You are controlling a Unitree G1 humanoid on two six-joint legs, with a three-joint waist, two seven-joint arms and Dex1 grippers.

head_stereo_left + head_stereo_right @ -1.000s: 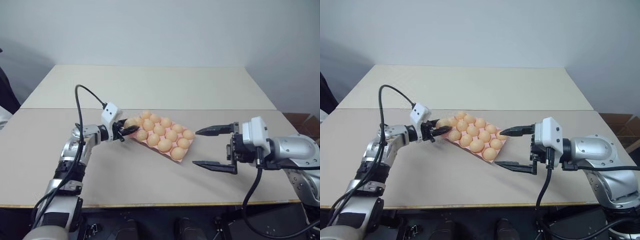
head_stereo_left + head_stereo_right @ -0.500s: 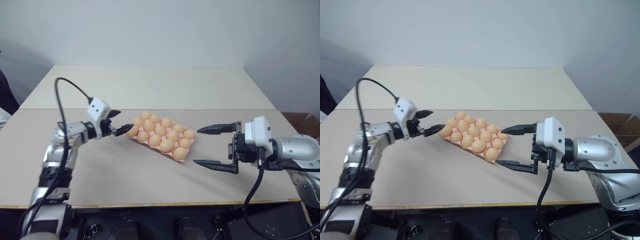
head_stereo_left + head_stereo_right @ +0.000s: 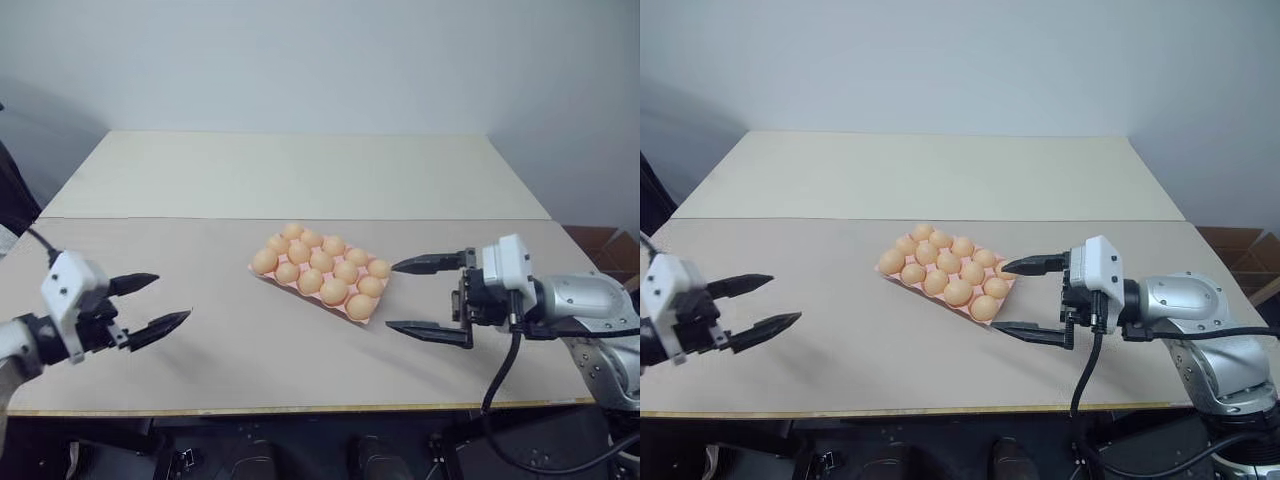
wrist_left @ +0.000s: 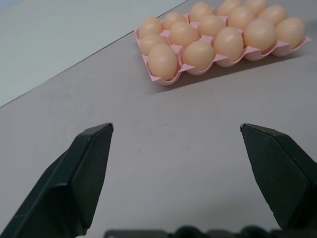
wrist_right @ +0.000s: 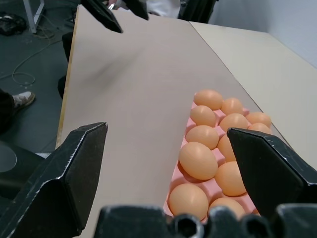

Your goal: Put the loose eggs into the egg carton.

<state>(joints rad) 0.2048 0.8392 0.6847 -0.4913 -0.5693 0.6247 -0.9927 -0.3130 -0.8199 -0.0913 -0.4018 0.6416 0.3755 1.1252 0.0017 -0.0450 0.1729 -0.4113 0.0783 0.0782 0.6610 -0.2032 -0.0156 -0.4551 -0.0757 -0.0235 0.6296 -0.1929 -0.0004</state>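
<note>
The pink egg carton (image 4: 223,63) lies at an angle in the middle of the table. Several pale orange eggs (image 3: 320,260) sit in its cups, and every cup I see holds one. The loose eggs are in the carton; none lies on the tabletop. My left gripper (image 3: 172,297) hangs open and empty near the table's front left, well clear of the carton. My right gripper (image 3: 391,295) stands open and empty just right of the carton, with one finger (image 3: 430,263) above the other and both pointing at the carton's right corner.
A paler second table (image 3: 300,170) butts against the far side of the brown table (image 3: 250,350). Its front edge (image 3: 300,407) runs behind both grippers. In the right wrist view, the floor past the table's side holds cables and a person's shoe (image 5: 20,99).
My left gripper opened and let go of an egg at the carton's left corner cup. It then drew back far to the left and toward the front edge. The right arm stayed put.
</note>
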